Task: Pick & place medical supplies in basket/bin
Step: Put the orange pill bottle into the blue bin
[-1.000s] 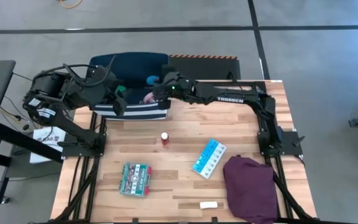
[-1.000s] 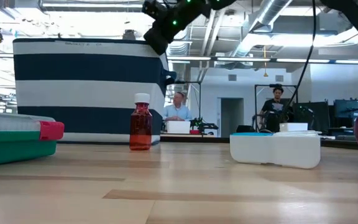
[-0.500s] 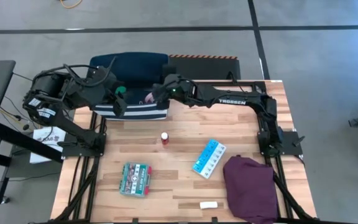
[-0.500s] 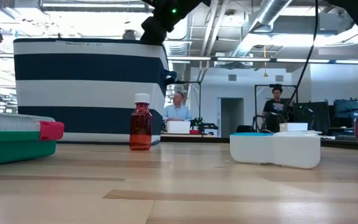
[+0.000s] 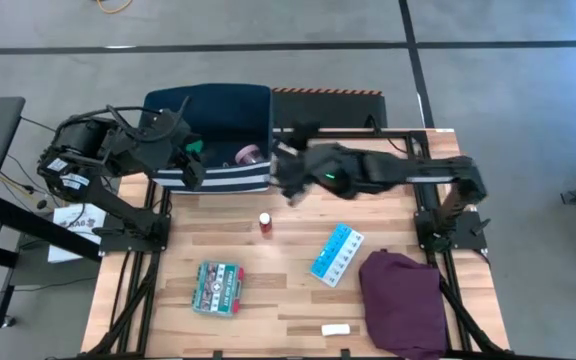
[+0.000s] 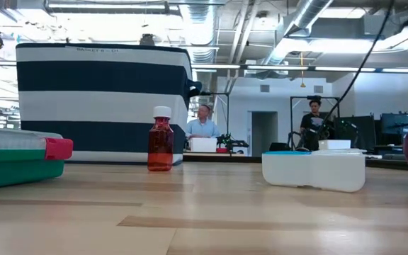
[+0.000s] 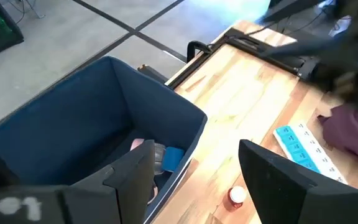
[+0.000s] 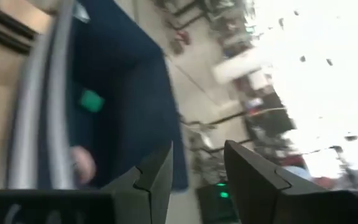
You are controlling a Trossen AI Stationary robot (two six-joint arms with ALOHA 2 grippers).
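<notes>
High view: the navy bin [image 5: 213, 130] sits at the table's [image 5: 268, 280] far left edge with the pink cup [image 5: 251, 155] inside. The right gripper [image 5: 290, 185] is blurred beside the bin.

Low view: the white-capped bottle [image 6: 160, 139] stands before the bin.

Left wrist view: the left gripper [image 7: 194, 180] gapes wide, empty.

Right wrist view: the right gripper's fingers [image 8: 157, 177] stand parted, empty.

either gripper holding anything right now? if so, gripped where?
Nothing held. The left gripper hangs open above the bin, empty. The right gripper is beside the bin with an empty gap between its fingers.
</notes>
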